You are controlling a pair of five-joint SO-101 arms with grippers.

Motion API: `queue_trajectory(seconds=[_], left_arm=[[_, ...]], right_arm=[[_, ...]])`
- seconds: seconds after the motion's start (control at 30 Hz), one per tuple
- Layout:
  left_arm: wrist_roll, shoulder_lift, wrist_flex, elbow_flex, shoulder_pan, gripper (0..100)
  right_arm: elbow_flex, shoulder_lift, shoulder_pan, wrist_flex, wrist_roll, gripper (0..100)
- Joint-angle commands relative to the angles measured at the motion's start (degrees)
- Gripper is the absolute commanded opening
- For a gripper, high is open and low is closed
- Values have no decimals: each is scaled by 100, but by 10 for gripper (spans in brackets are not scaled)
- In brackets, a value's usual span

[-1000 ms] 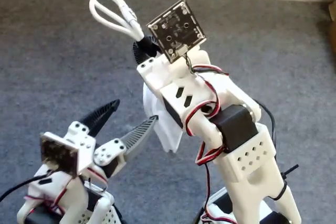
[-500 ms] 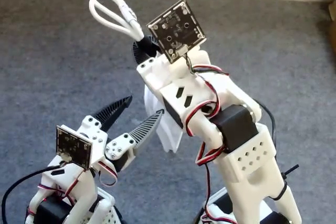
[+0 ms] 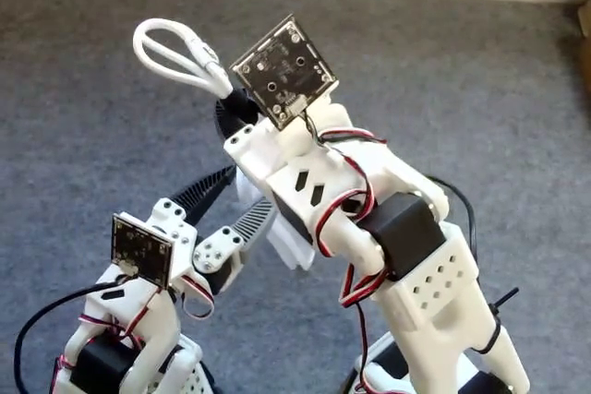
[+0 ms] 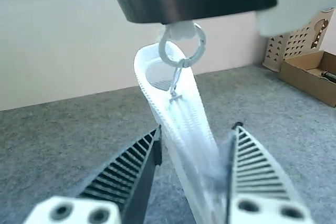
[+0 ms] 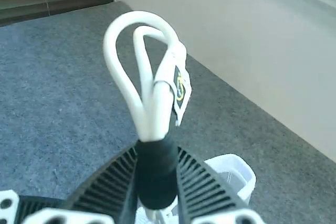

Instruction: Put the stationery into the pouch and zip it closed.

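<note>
The right gripper (image 5: 156, 150) is raised above the grey table (image 3: 480, 89), and its fingers are clamped tight on the black sleeve (image 5: 155, 174) at the base of a white loop strap (image 5: 160, 100). The strap stands up and away from the fingertips.

Below that grip, the white mesh pouch (image 4: 181, 124) hangs in the air, clear of the table. In the left wrist view a metal ring (image 4: 163, 51) sits at its top, with a small zip pull (image 4: 176, 85) dangling under it along the line of the zip.

The left gripper (image 4: 197, 127) is lower and nearer the arm bases. It points up at the pouch with its fingers spread wide, one on each side of the hanging pouch. The pouch lies close against one finger, but contact cannot be made out, and the other finger stands just apart from it. The fingers hold nothing.

In the high view the pouch shows as a white flap between the two arms, partly hidden by the right arm's body.

An open cardboard box (image 4: 310, 74) sits on the table beyond the left gripper
</note>
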Motion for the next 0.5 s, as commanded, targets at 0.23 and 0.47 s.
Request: queue_trajectory(seconds=[0.23, 0.47], left_arm=[[26, -48, -114, -40, 119, 8], [9, -48, 879, -611, 75, 6]], right_arm=[[-409, -75, 163, -31, 70, 5], [-251, -31, 1042, -585, 70, 5]])
